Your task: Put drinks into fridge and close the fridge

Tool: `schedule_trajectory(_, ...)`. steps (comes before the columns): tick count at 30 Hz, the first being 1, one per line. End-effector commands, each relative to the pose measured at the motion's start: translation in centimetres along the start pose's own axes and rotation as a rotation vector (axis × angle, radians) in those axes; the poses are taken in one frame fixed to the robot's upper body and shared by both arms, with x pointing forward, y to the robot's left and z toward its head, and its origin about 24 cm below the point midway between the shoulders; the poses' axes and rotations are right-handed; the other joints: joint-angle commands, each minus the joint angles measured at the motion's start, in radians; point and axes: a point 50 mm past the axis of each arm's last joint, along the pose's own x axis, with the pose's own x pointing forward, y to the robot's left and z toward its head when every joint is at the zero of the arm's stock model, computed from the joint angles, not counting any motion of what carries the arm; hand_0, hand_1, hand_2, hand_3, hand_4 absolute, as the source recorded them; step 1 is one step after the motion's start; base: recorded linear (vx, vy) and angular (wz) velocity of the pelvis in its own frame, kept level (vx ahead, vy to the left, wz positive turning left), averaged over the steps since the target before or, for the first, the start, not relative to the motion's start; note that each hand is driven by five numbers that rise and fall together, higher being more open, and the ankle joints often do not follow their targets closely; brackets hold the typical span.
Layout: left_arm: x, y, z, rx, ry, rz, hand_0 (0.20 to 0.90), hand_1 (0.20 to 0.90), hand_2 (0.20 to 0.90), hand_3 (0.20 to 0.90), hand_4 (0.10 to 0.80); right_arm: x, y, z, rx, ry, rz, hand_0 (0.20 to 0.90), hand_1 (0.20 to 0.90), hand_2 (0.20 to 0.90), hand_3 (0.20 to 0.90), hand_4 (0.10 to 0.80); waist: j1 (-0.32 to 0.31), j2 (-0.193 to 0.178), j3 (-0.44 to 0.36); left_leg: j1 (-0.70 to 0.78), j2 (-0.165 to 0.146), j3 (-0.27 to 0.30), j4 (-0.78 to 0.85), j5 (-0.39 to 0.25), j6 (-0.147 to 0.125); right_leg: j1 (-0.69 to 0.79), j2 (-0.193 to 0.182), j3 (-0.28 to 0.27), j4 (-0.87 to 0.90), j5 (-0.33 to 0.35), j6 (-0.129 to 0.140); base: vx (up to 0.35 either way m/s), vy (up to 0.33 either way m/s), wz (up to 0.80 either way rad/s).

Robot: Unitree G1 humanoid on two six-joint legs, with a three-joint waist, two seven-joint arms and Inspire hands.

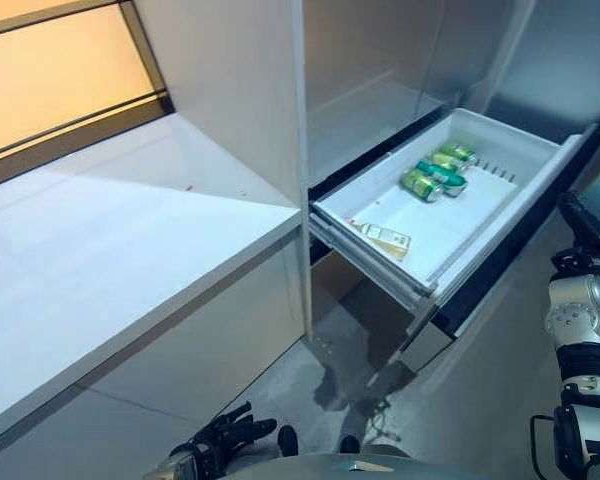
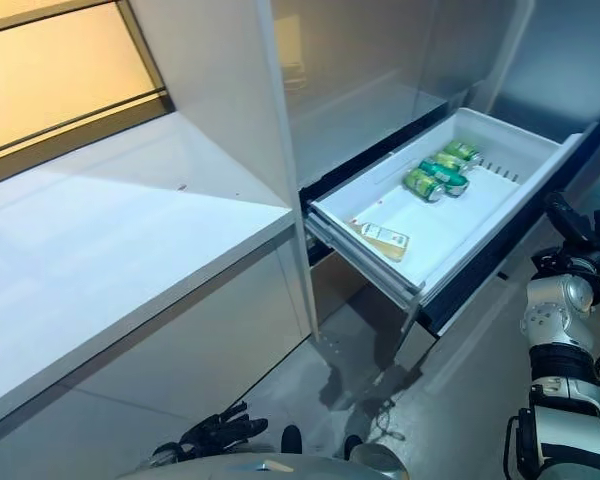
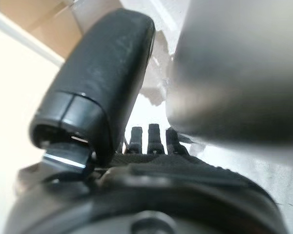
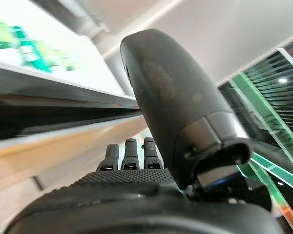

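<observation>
A pale bench (image 1: 130,250) fills the left of the scene, bare under a lit window. Low and near, the left hand (image 1: 225,437) hangs by the floor with fingers loosely straight, holding nothing, idle because the drinks are already stowed. To the right the fridge drawer (image 1: 540,185) stands pulled out: four green cans (image 1: 438,170) lie together at its far end and a pale bottle (image 1: 385,238) lies apart at its near end. At far right the right hand (image 2: 570,228), fingers relaxed and empty, sits just beside the drawer's front, well placed, I judge, to push it closed
</observation>
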Motion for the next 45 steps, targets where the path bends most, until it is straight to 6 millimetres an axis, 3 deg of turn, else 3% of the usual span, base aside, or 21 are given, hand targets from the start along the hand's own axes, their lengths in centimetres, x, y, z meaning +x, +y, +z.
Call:
schedule_trajectory(1,-0.2,0.2,-0.2,0.020,0.007,0.009,0.900,0.900,0.900,0.900,0.800,0.9,2.9,5.3,0.186,-0.168,0.040,0.900,0.900,0.900,0.900,0.800,0.056,-0.052,0.002,-0.107,-0.058,-0.039,0.297,-0.266,0.066,-0.073,-0.032,-0.034,0.167,-0.043,-0.040,0.011,0.010,0.37)
schedule_trajectory(5,-0.3,0.6,-0.4,0.016,0.002,0.019,0.900,0.900,0.900,0.900,0.800,1.5,1.9,4.4,0.168,-0.076,-0.010,0.900,0.900,0.900,0.900,0.800,0.073,-0.044,0.024,-0.161,-0.068,-0.048,0.362,-0.278,0.070,-0.118,-0.036,-0.051,0.244,-0.068,-0.056,0.015,0.037,0.24)
schedule_trajectory(11,-0.4,0.8,-0.2,-0.017,-0.026,0.014,0.900,0.900,0.900,0.900,0.800,1.7,2.1,3.6,0.205,-0.014,-0.030,0.900,0.900,0.900,0.900,0.800,0.088,-0.031,0.052,-0.191,-0.075,-0.065,0.369,-0.259,0.065,-0.151,-0.038,-0.059,0.291,-0.084,-0.063,0.024,0.046,0.16)
schedule_trajectory(15,-0.5,0.9,-0.2,-0.023,-0.040,0.007,0.900,0.900,0.900,0.900,0.800,1.6,3.1,3.4,0.227,-0.001,0.018,0.900,0.900,0.900,0.900,0.800,0.102,-0.026,0.067,-0.200,-0.080,-0.079,0.360,-0.244,0.062,-0.164,-0.038,-0.068,0.310,-0.090,-0.065,0.008,0.031,0.10)
schedule_trajectory(27,-1.0,1.5,-1.6,-0.046,-0.029,0.012,0.900,0.900,0.900,0.900,0.800,-0.2,8.9,2.1,0.098,0.092,0.464,0.900,0.900,0.900,0.900,0.800,0.150,-0.017,0.065,-0.157,-0.081,-0.139,0.265,-0.179,0.039,-0.134,-0.049,-0.113,0.299,-0.093,-0.058,0.053,0.044,0.12)
schedule_trajectory(45,-1.9,2.9,-3.1,0.016,0.015,0.023,0.900,0.900,0.900,0.900,0.800,-0.2,12.0,4.3,0.061,0.014,0.470,0.900,0.900,0.900,0.900,0.800,0.234,-0.017,0.043,-0.086,-0.069,-0.232,0.111,-0.093,0.007,-0.036,-0.066,-0.191,0.124,-0.033,-0.030,0.051,0.013,0.22)
